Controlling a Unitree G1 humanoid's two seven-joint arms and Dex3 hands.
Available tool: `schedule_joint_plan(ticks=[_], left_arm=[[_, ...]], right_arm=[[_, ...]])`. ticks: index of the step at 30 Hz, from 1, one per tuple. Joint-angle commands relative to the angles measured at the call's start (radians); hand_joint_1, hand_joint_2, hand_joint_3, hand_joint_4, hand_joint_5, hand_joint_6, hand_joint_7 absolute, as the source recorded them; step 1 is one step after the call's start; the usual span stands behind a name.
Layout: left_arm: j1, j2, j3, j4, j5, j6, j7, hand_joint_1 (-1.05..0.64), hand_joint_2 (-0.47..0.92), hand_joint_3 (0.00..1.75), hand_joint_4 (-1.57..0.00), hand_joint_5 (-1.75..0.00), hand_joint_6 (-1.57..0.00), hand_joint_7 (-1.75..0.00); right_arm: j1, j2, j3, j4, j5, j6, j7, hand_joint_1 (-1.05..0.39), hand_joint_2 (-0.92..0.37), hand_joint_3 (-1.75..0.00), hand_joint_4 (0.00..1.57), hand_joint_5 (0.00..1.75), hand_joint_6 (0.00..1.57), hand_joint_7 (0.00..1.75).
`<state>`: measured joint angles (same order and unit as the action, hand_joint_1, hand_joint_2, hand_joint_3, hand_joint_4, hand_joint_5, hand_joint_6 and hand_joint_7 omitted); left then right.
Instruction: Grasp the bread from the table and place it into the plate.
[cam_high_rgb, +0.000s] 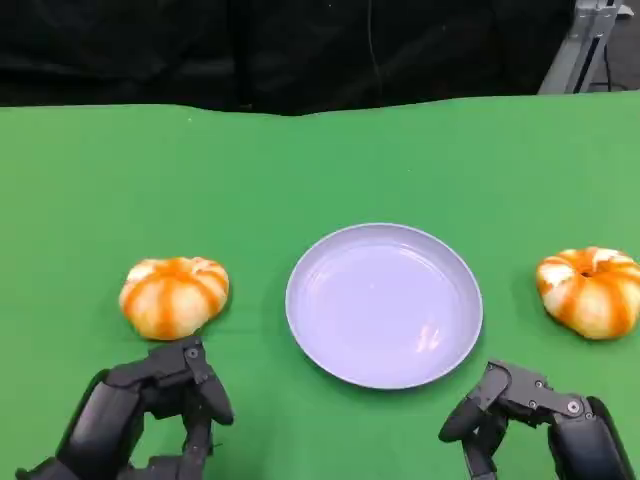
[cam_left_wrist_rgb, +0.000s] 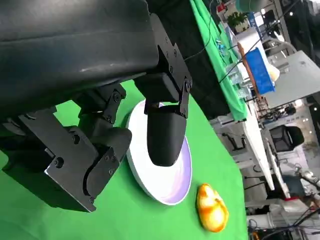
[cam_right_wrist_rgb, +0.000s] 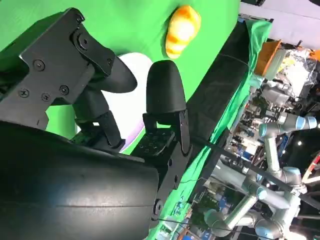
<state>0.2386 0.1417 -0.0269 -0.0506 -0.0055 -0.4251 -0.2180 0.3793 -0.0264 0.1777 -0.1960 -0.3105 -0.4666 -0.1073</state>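
Note:
A round orange-and-white bread (cam_high_rgb: 174, 296) lies on the green table to the left of the pale lilac plate (cam_high_rgb: 384, 305). A second bread of the same kind (cam_high_rgb: 590, 290) lies to the plate's right. My left hand (cam_high_rgb: 150, 415) hovers just in front of the left bread, fingers apart and holding nothing. My right hand (cam_high_rgb: 540, 420) sits near the table's front edge, in front of and between the plate and the right bread, also empty. In the left wrist view my left hand (cam_left_wrist_rgb: 100, 145) faces the plate (cam_left_wrist_rgb: 175, 185) with the right bread (cam_left_wrist_rgb: 212, 207) beyond it. In the right wrist view my right hand (cam_right_wrist_rgb: 100, 100) faces the plate (cam_right_wrist_rgb: 137, 62) and the left bread (cam_right_wrist_rgb: 182, 30).
The green cloth (cam_high_rgb: 320, 170) covers the whole table, with a black backdrop behind its far edge. A metal frame (cam_high_rgb: 585, 45) stands at the back right. Other benches and robot arms (cam_right_wrist_rgb: 270, 165) stand in the room beyond the table.

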Motion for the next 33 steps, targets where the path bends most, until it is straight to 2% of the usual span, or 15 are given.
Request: schedule_joint_plan(ticks=[1,2,3,4,5,6,8,10,12,14,20,22,27,31,33], left_arm=[[-0.023,0.032,0.015,-0.020,0.007,0.051,-0.005,0.04,0.43,1.26,-0.75,-1.52,-0.74,-1.27],[-0.028,0.039,0.016,-0.028,0.019,0.073,-0.003,-0.02,0.49,1.09,-0.69,-1.37,-0.67,-1.06],[-0.038,0.057,0.018,-0.046,0.050,0.113,0.001,-0.04,0.52,1.02,-0.67,-1.31,-0.66,-0.97],[-0.046,0.070,0.021,-0.060,0.071,0.143,0.003,-0.12,0.61,0.81,-0.61,-1.15,-0.63,-0.72],[-0.051,0.079,0.022,-0.070,0.085,0.165,0.005,-0.14,0.67,0.68,-0.59,-1.08,-0.65,-0.57],[-0.064,0.095,0.023,-0.085,0.119,0.193,0.010,-0.16,0.71,0.60,-0.58,-1.03,-0.67,-0.47],[-0.087,0.122,0.021,-0.114,0.183,0.242,0.014,-0.25,0.85,0.27,-0.50,-0.77,-0.64,-0.23],[-0.109,0.140,0.019,-0.135,0.230,0.283,0.013,-0.28,0.90,0.12,-0.45,-0.65,-0.61,-0.11],[-0.132,0.153,0.015,-0.139,0.274,0.304,0.020,-0.29,0.92,0.08,-0.43,-0.62,-0.59,-0.08],[-0.175,0.186,0.002,-0.129,0.369,0.322,0.036,-0.37,0.91,0.05,-0.37,-0.56,-0.51,-0.03],[-0.294,0.265,-0.058,-0.070,0.610,0.385,0.063,-0.51,0.92,0.02,-0.31,-0.36,-0.38,0.00],[-0.299,0.267,-0.063,-0.068,0.622,0.393,0.065,-0.52,0.92,0.02,-0.31,-0.35,-0.37,0.00],[-0.425,0.261,-0.173,0.061,0.811,0.492,0.091,-0.54,0.92,0.01,-0.27,-0.32,-0.27,0.00],[-0.453,0.258,-0.204,0.090,0.844,0.524,0.099,-0.55,0.91,0.00,-0.27,-0.31,-0.27,0.00],[-0.511,0.235,-0.251,0.182,0.887,0.572,0.101,-0.55,0.91,0.00,-0.26,-0.30,-0.28,-0.01]], right_arm=[[0.003,-0.003,-0.004,-0.005,0.002,-0.004,-0.007,-0.02,-0.30,-1.36,0.85,1.67,0.83,1.29],[0.003,-0.003,-0.005,-0.006,0.001,-0.003,-0.007,-0.02,-0.30,-1.36,0.84,1.66,0.83,1.29],[0.002,-0.002,-0.004,-0.005,0.000,-0.004,-0.008,-0.02,-0.31,-1.36,0.84,1.65,0.83,1.29],[0.001,-0.001,-0.003,-0.002,-0.002,-0.005,-0.009,-0.02,-0.31,-1.36,0.84,1.66,0.83,1.29],[-0.001,0.000,-0.002,-0.001,-0.003,-0.006,-0.010,-0.02,-0.31,-1.36,0.85,1.66,0.83,1.29],[-0.002,0.001,-0.001,0.000,-0.004,-0.004,-0.010,-0.02,-0.31,-1.36,0.85,1.66,0.83,1.29],[-0.002,0.005,0.001,-0.004,-0.003,0.007,-0.009,-0.02,-0.31,-1.36,0.85,1.66,0.83,1.29],[-0.001,0.010,0.004,-0.007,0.009,0.017,-0.003,-0.01,-0.31,-1.36,0.85,1.67,0.83,1.29],[-0.002,0.013,0.005,-0.006,0.013,0.019,-0.001,-0.01,-0.31,-1.36,0.85,1.68,0.83,1.29],[-0.003,0.014,0.006,-0.004,0.015,0.019,-0.001,-0.01,-0.31,-1.36,0.84,1.69,0.83,1.30],[0.001,0.011,0.007,-0.013,-0.003,0.021,-0.005,0.00,-0.31,-1.36,0.85,1.72,0.83,1.30],[0.002,0.011,0.007,-0.014,-0.003,0.021,-0.005,0.00,-0.31,-1.36,0.85,1.72,0.82,1.30],[0.011,0.015,0.012,-0.029,-0.005,0.034,-0.004,-0.01,-0.32,-1.35,0.84,1.71,0.83,1.30],[0.016,0.015,0.016,-0.039,-0.007,0.044,-0.005,-0.01,-0.32,-1.34,0.84,1.71,0.83,1.29],[0.019,0.015,0.017,-0.042,-0.002,0.044,-0.004,-0.02,-0.32,-1.34,0.84,1.71,0.83,1.29]])
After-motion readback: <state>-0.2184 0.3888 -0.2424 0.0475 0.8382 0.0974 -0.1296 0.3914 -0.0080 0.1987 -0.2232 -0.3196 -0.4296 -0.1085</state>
